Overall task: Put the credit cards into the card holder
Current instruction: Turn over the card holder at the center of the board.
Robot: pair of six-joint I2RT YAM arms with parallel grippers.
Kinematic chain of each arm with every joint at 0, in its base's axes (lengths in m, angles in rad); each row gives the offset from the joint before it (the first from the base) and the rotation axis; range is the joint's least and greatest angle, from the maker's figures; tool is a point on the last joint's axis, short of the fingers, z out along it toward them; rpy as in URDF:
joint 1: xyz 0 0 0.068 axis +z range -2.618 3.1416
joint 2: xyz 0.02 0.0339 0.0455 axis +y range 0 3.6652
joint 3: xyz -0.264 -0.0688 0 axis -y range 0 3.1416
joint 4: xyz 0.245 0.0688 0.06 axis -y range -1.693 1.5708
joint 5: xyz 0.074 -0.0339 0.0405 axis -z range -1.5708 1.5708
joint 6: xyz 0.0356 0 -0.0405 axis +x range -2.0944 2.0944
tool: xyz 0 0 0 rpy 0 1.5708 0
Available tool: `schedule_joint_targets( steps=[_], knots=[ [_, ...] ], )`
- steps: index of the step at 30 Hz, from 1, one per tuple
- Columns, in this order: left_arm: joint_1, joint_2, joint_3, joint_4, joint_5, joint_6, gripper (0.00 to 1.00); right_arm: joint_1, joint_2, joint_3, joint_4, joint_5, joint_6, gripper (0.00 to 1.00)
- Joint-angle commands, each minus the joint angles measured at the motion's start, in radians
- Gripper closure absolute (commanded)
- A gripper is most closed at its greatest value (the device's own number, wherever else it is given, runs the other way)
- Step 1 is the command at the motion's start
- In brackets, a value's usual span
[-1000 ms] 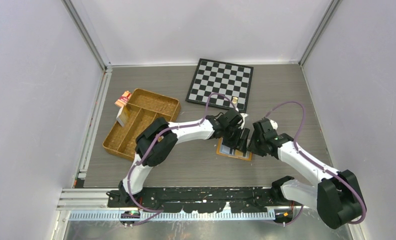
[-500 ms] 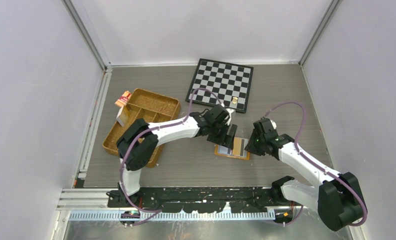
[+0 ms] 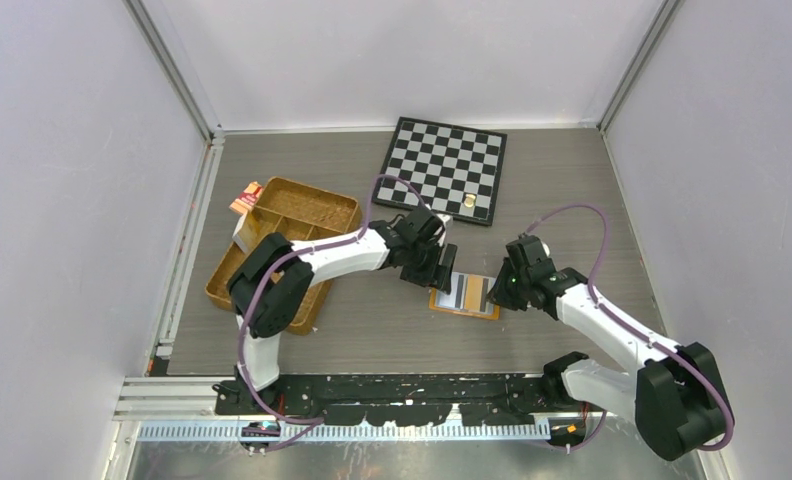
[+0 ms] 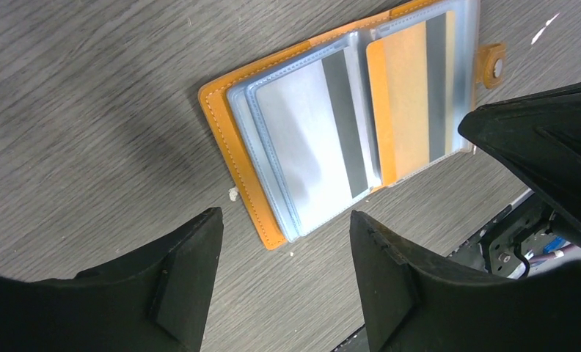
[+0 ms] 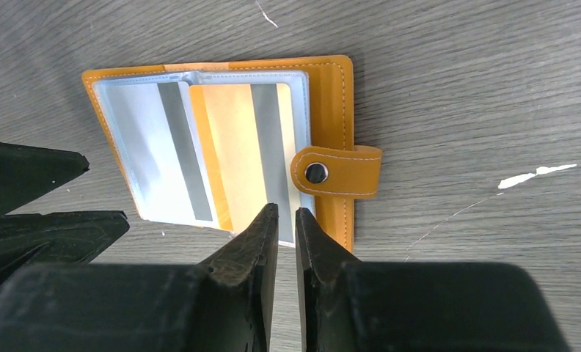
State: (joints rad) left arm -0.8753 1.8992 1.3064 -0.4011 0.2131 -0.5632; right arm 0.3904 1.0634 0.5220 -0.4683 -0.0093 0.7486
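**Right gripper** (image 5: pixel 286 209): jaws drawn almost together with one narrow slot between them, tips over the near edge of the card holder (image 5: pixel 331 110). I cannot tell whether they nip that edge or hang clear of it.

**Left gripper** (image 4: pixel 286 216): released, jaws wide, nothing between them. In the top view it is poised at the holder's 10 o'clock.

**Card holder:** it lies open and flat on the surface (image 3: pixel 372 330). In my right wrist view, its strap and snap (image 5: pixel 316 173) are at its 3 o'clock.

**Credit cards:** both sit in the holder's clear sleeves, the silver-grey striped card (image 5: pixel 144 158) and an amber-looking striped card (image 5: pixel 232 147). In my judgement, insertion is all but finished.

**Hazards:**
- If my right jaws do pinch a sleeve, lifting would drag the holder and could shake a card out.
- A low sweep of my left jaws could catch the open cover and flip it.

**Farther off:** the woven tray (image 3: pixel 312 190) is at the holder's 9 o'clock and the chessboard (image 3: pixel 442 160) at its 12 o'clock.
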Motion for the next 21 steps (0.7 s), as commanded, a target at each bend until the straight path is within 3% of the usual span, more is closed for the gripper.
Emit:
schedule_joint_targets(
  steps=[1,13,21],
  knots=[
    [-0.002,0.029,0.015,0.007,0.004,0.016,0.35,-0.002,0.027,-0.004,0.023,0.006,0.005,0.80],
    [-0.002,0.081,0.035,-0.026,-0.028,0.036,0.40,-0.001,0.084,-0.011,0.026,0.061,0.009,0.80],
    [-0.002,0.107,0.035,-0.042,-0.045,0.046,0.57,-0.002,0.104,-0.039,0.085,0.024,0.023,0.79]
  ],
)
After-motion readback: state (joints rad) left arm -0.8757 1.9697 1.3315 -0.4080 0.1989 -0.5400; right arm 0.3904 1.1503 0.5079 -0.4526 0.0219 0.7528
